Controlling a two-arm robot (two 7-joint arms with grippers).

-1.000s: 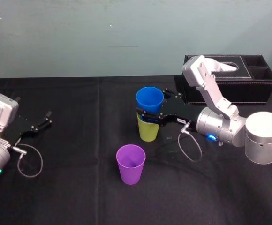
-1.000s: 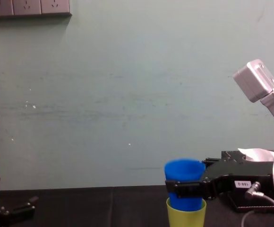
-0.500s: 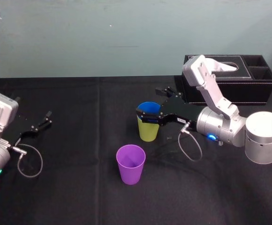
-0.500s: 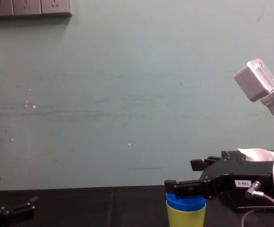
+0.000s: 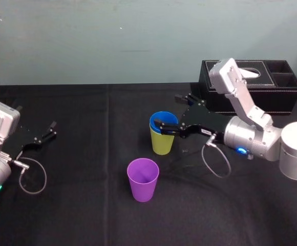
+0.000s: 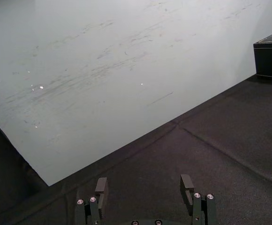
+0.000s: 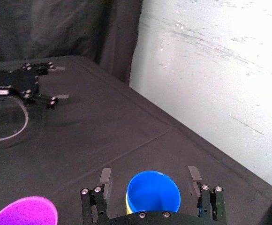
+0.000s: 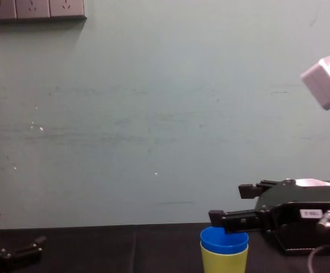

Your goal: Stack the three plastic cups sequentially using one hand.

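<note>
On the far left of the black table (image 5: 87, 205), we see the left claw (image 5: 50, 130) lying low and idle. Its two fingers are spread wide, with nothing between them. A grey cable (image 5: 33, 177) loops beside it.

Next, nearer to the robot, comes the purple cup (image 5: 143, 179). It stands upright by itself, mouth up, and nothing touches it. It is near the other two cups but not touching them.

A little to the right and farther back stands the yellow-green cup (image 5: 162, 144), also upright on the table. The blue cup (image 5: 161, 122) sits down inside it, so we see just a blue rim poking out of the top. The two cups make one short stack.

Then comes the right claw (image 5: 166, 109), reaching in from the right at the height of the blue rim. It is open and holds nothing. One finger is on each side of the blue cup — in the right wrist view we see a small gap between each finger and the cup. A small white label (image 8: 311, 214) sits on the claw's black body.

Behind the right arm, at the back right of the table, stands the black tissue box (image 5: 261, 100) — well apart from all three cups.
</note>
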